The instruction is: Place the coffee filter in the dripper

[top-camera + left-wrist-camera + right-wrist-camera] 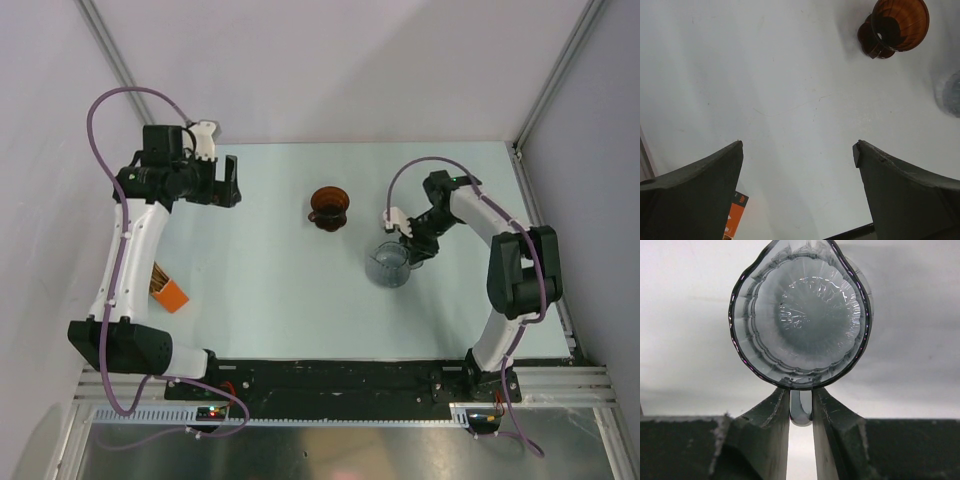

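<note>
Grey walls point(330, 60) and a metal frame stand around a pale desk point(260, 300). We see our two arms fixed at the near edge.

Near the middle of the desk, a bit toward the far side, sits the dripper point(328, 207). It stands upright with its wide mouth up. From the left wrist view we look down into its brown cone point(900, 22) and can see the small hole at the bottom.

Close to the dripper, on its right and nearer to us, stands a glass jug point(390, 265). The two are apart, not touching. Our right end effector point(408, 256) is at the jug's right side. In the right wrist view the jug point(800, 315) fills the top of the picture, and the right end effector point(801, 405) has its two fingers pressed on both sides of the jug's handle, so it is clenched on the jug.

Our left end effector point(233, 182) hangs over the far left part of the desk, spread wide with nothing in it point(798, 145). Only bare desk lies between it and the dripper.

An orange box point(168, 290) lies at the left edge, next to the left arm and well apart from the dripper. Brown paper edges stick out of its far end. The left wrist view catches just a corner of it point(735, 215).
</note>
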You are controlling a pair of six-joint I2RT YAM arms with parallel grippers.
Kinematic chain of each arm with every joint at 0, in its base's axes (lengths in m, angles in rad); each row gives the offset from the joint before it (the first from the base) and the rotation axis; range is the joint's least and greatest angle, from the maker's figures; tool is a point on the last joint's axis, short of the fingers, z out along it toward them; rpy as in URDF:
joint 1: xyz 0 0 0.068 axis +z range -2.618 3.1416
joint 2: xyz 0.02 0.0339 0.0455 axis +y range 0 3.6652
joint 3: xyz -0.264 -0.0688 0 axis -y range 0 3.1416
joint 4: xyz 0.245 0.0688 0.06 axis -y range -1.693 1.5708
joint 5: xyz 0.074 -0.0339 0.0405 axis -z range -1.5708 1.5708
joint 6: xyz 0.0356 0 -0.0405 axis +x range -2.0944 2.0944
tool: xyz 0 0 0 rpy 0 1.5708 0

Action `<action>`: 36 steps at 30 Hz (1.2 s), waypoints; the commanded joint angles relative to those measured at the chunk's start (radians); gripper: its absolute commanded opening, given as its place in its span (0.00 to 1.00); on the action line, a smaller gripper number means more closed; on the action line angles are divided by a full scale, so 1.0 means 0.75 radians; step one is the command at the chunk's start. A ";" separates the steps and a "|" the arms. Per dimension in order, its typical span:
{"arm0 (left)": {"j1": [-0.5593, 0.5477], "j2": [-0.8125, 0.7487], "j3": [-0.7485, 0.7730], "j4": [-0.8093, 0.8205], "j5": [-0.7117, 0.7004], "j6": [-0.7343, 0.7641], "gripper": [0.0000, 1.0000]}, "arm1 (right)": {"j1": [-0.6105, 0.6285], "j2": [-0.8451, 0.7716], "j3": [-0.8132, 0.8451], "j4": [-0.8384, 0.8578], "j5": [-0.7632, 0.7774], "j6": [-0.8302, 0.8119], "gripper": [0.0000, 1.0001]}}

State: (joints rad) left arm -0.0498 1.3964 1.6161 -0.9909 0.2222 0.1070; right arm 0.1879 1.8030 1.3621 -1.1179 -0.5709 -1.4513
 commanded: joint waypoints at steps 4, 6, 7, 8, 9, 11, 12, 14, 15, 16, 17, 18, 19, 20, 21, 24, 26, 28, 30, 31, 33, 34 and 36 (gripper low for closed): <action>-0.002 -0.050 -0.034 0.019 0.020 0.039 0.98 | 0.229 -0.039 -0.001 0.169 -0.087 0.428 0.23; -0.004 -0.045 -0.051 0.023 0.006 0.037 0.98 | 0.312 -0.038 0.000 0.241 -0.075 0.550 0.22; -0.004 -0.042 -0.058 0.025 -0.005 0.032 0.98 | 0.346 -0.037 -0.001 0.273 -0.069 0.599 0.21; -0.003 -0.040 -0.066 0.028 -0.011 0.031 0.98 | 0.384 -0.036 -0.001 0.308 -0.065 0.655 0.21; -0.002 -0.039 -0.073 0.030 -0.014 0.030 0.98 | 0.412 -0.033 -0.002 0.334 -0.061 0.696 0.21; -0.001 -0.039 -0.083 0.039 -0.014 0.025 0.98 | 0.472 -0.024 -0.001 0.394 -0.049 0.771 0.21; -0.002 -0.038 -0.089 0.046 -0.008 0.024 0.98 | 0.506 -0.021 0.000 0.426 -0.042 0.801 0.21; -0.003 -0.035 -0.102 0.059 0.013 0.022 0.98 | 0.561 -0.013 -0.001 0.481 -0.015 0.842 0.21; -0.003 -0.033 -0.110 0.065 0.028 0.022 0.98 | 0.586 -0.008 -0.001 0.504 -0.003 0.859 0.22; -0.002 -0.030 -0.118 0.073 0.039 0.025 0.98 | 0.610 -0.002 0.000 0.527 0.012 0.882 0.22; -0.003 -0.027 -0.126 0.084 0.050 0.028 0.98 | 0.631 0.002 0.002 0.544 0.021 0.900 0.23; -0.002 -0.022 -0.134 0.096 0.061 0.032 0.98 | 0.648 0.007 0.003 0.559 0.030 0.925 0.23; -0.003 -0.019 -0.144 0.106 0.074 0.034 0.98 | 0.660 0.009 0.005 0.568 0.035 0.943 0.25; -0.002 -0.015 -0.150 0.120 0.089 0.038 0.98 | 0.669 0.012 0.004 0.574 0.036 0.967 0.26; -0.001 -0.011 -0.159 0.130 0.103 0.042 0.98 | 0.674 0.014 0.003 0.578 0.036 0.992 0.28; -0.004 0.007 -0.178 0.172 0.162 0.054 0.98 | 0.672 0.014 0.001 0.592 0.039 1.035 0.41; -0.008 0.028 -0.187 0.195 0.209 0.072 0.98 | 0.660 0.005 -0.001 0.605 0.041 1.046 0.48; -0.024 0.056 -0.192 0.207 0.257 0.119 0.98 | 0.634 -0.024 0.000 0.600 0.023 1.046 0.57; -0.054 0.080 -0.200 0.215 0.300 0.190 0.98 | 0.597 -0.073 0.002 0.558 -0.024 1.032 0.73; -0.073 0.098 -0.205 0.222 0.317 0.221 0.98 | 0.572 -0.099 0.003 0.515 -0.050 1.018 0.84; -0.108 0.141 -0.205 0.242 0.354 0.281 0.98 | 0.523 -0.172 0.004 0.436 -0.103 1.006 0.95; -0.124 0.163 -0.201 0.250 0.380 0.306 0.98 | 0.499 -0.211 0.004 0.402 -0.130 1.008 0.97; -0.161 0.228 -0.181 0.279 0.419 0.338 0.96 | 0.435 -0.277 0.005 0.336 -0.166 1.032 0.99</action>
State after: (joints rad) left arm -0.1242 1.5059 1.4677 -0.8421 0.4332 0.2562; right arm 0.5861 1.7416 1.3548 -0.7616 -0.5991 -0.6910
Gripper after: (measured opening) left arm 0.981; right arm 0.972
